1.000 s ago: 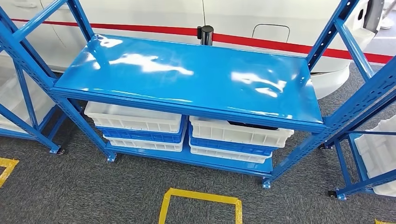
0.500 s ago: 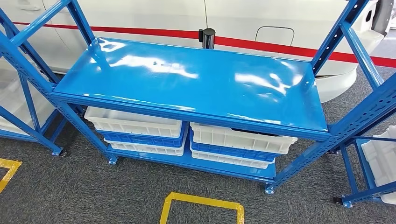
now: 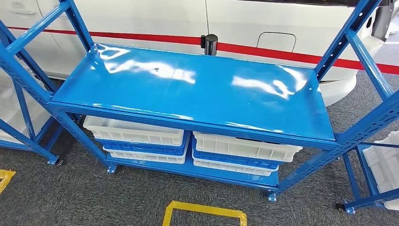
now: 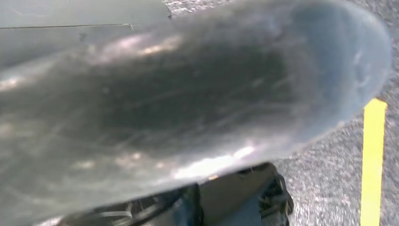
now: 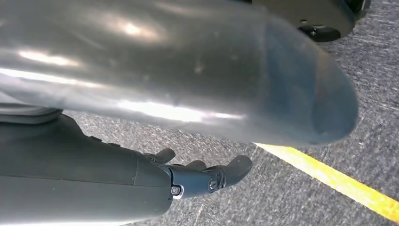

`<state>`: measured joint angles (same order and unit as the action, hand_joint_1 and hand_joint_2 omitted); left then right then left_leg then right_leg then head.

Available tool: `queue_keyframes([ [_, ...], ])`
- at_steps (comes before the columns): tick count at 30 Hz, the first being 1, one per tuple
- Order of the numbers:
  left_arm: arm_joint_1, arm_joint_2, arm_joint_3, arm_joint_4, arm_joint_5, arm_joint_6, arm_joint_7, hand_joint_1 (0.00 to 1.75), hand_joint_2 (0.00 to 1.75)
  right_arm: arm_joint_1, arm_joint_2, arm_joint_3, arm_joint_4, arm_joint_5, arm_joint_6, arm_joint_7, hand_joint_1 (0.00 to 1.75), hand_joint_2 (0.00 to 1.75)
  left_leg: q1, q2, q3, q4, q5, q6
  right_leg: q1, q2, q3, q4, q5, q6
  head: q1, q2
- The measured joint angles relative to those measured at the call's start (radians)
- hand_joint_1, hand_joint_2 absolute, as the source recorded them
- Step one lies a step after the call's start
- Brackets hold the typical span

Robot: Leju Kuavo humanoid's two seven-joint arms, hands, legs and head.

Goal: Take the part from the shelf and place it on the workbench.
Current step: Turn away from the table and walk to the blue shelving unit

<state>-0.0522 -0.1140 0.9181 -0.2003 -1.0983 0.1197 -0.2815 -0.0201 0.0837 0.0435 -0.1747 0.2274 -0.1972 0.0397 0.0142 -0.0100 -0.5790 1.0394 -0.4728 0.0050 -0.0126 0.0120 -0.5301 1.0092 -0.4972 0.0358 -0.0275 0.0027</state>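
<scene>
A blue steel shelf rack (image 3: 197,89) stands in front of me in the head view, its glossy top board bare. On its lower board sit stacked white and blue bins, one stack at the left (image 3: 134,129) and one at the right (image 3: 244,149). A thin dark shape shows at the back rim of the right top bin, under the board's edge; what it is I cannot tell. My right hand (image 5: 202,176) hangs over the grey floor, its dark fingers stretched out with nothing in them. My left hand (image 4: 188,108) is a blurred grey thumb close to the lens, its fingers mostly hidden.
A white vehicle body with a red stripe (image 3: 141,19) stands behind the rack, with a black post (image 3: 210,44) at the rack's back edge. More blue racks flank it at the left (image 3: 19,84) and right (image 3: 383,165). A yellow tape square (image 3: 204,207) marks the floor in front.
The whole head picture has shifted: the camera has moved, and the rack now sits slightly lower and more to the right in the frame. Nothing on the rack has moved.
</scene>
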Motion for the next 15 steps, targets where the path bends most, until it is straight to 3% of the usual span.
queue_keyframes([
  [2, 0.000, 0.000, 0.000, 0.000, 0.000, 0.001, 0.000, 0.00, 0.00, 0.000, 0.000, 0.000, 0.000, 0.000, 0.000, 0.000, 0.00, 0.00, 0.003, 0.000, 0.003, -0.005, 0.001, 0.014, -0.002, -0.002, -0.025, 0.054, -0.026, 0.002, 0.002, 0.000],
  [5, -0.001, 0.000, 0.000, 0.000, 0.000, 0.002, 0.000, 0.00, 0.00, 0.000, 0.001, 0.000, 0.000, 0.000, 0.000, 0.000, 0.00, 0.00, 0.000, 0.001, 0.005, -0.006, -0.005, 0.026, -0.002, -0.004, -0.139, 0.252, -0.098, -0.004, 0.003, 0.000],
  [6, -0.001, 0.000, 0.000, 0.000, 0.000, 0.002, 0.000, 0.00, 0.00, 0.001, 0.001, 0.000, 0.000, 0.000, 0.000, 0.000, 0.00, 0.00, -0.002, 0.001, 0.007, -0.006, -0.007, 0.027, -0.001, -0.004, -0.167, 0.291, -0.104, -0.001, 0.003, 0.000],
  [7, -0.001, 0.000, 0.000, 0.000, 0.000, 0.002, 0.000, 0.00, 0.00, 0.002, 0.001, 0.000, 0.000, 0.000, 0.000, 0.000, 0.00, 0.00, -0.003, -0.001, 0.011, -0.006, -0.010, 0.028, -0.001, -0.004, -0.177, 0.289, -0.090, 0.006, 0.003, 0.000],
  [8, -0.001, 0.000, 0.000, 0.000, 0.000, 0.002, 0.000, 0.00, 0.00, 0.003, 0.001, 0.000, 0.000, 0.000, 0.000, 0.000, 0.00, 0.00, -0.003, -0.003, 0.015, -0.006, -0.013, 0.028, -0.001, -0.004, -0.164, 0.246, -0.062, 0.013, 0.003, 0.000],
  [10, -0.001, 0.000, 0.000, 0.000, 0.000, 0.002, 0.000, 0.00, 0.00, 0.002, 0.000, 0.000, 0.000, 0.000, 0.000, 0.000, 0.00, 0.00, -0.005, -0.005, 0.026, -0.005, -0.021, 0.023, 0.003, -0.006, -0.107, 0.103, 0.007, 0.019, 0.003, 0.000],
  [12, -0.001, -0.001, 0.000, 0.000, 0.000, 0.002, -0.001, 0.00, 0.00, 0.000, -0.001, 0.000, 0.000, 0.000, 0.000, 0.000, 0.00, 0.00, -0.009, -0.007, 0.032, -0.006, -0.030, 0.013, 0.010, -0.007, -0.068, 0.020, 0.042, 0.008, 0.003, 0.000],
  [15, -0.002, -0.001, 0.000, 0.000, 0.000, 0.002, -0.002, 0.00, 0.00, -0.001, 0.000, 0.000, 0.000, 0.001, 0.000, 0.000, 0.00, 0.00, -0.009, -0.007, 0.039, -0.010, -0.037, -0.001, 0.009, -0.006, -0.056, 0.005, 0.051, -0.014, 0.002, 0.000],
])
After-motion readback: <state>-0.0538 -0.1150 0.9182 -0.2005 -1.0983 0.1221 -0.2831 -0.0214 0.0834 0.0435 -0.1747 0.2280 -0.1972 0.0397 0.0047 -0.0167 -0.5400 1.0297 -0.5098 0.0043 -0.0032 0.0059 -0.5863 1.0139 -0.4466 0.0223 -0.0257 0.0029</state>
